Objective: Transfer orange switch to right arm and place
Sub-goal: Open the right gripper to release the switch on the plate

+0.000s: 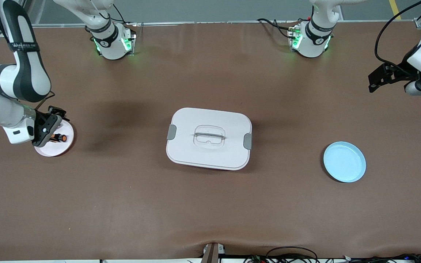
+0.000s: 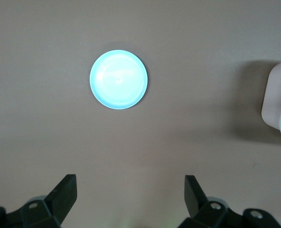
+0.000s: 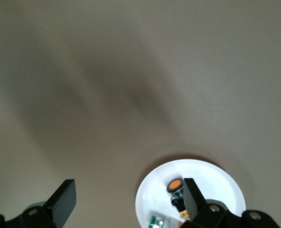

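Note:
The orange switch [image 1: 60,137] lies on its side on a small white plate [image 1: 67,145] at the right arm's end of the table. In the right wrist view the orange switch [image 3: 175,186] shows its round orange end, partly hidden by one finger. My right gripper [image 1: 54,120] hangs open and empty just over the plate's edge, with its jaws wide apart in the right wrist view [image 3: 130,197]. My left gripper [image 1: 373,83] waits open and empty in the air at the left arm's end of the table; its jaws also stand wide apart in the left wrist view [image 2: 131,194].
A white lidded box [image 1: 209,138] with grey clips sits mid-table. A light blue plate [image 1: 344,162] lies toward the left arm's end and also shows in the left wrist view [image 2: 118,79]. A small whitish-clear part with green [image 3: 155,222] lies on the white plate [image 3: 216,178].

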`<state>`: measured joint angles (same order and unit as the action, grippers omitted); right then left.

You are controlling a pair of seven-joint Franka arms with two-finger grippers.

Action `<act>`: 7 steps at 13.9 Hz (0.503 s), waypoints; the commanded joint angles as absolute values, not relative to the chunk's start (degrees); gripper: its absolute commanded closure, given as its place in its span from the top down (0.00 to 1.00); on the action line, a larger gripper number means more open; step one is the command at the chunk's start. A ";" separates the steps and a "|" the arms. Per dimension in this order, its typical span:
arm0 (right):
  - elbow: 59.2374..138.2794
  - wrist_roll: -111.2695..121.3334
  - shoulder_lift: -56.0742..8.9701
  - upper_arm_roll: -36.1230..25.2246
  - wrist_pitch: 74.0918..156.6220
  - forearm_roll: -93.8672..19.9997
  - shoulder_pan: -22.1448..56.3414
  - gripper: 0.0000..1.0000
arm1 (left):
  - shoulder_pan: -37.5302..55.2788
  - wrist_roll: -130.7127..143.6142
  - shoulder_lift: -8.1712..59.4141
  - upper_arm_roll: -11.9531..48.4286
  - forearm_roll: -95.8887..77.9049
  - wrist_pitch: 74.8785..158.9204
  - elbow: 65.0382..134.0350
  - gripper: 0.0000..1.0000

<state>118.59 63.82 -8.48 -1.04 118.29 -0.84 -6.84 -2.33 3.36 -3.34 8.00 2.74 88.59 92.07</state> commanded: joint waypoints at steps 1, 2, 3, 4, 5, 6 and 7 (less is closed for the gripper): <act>118.40 54.95 -4.93 -1.14 113.92 2.37 -4.75 1.00 | -2.64 2.20 -3.96 8.00 0.97 88.59 92.02 1.00; 116.56 53.63 -4.92 -1.14 111.21 2.37 -4.75 1.00 | -2.64 2.20 -4.04 8.00 0.79 88.59 92.02 1.00; 114.28 52.48 -5.01 -1.14 108.48 2.37 -4.75 1.00 | -2.64 2.20 -4.04 8.00 0.79 88.59 92.02 1.00; 112.52 50.90 -5.01 -1.23 106.11 2.29 -4.83 1.00 | -2.64 2.20 -3.96 8.00 0.79 88.59 92.02 1.00; 111.11 48.54 -5.01 -1.23 104.26 2.20 -4.83 1.00 | -2.64 2.20 -3.96 8.00 0.79 88.59 92.02 1.00; 109.53 46.08 -5.01 -1.23 101.80 1.41 -4.83 1.00 | -2.64 2.20 -3.96 8.00 0.79 88.59 92.02 1.00; 108.21 42.23 -5.01 -0.97 99.43 1.23 -4.57 1.00 | -2.72 2.20 -3.87 7.91 0.79 88.68 91.93 1.00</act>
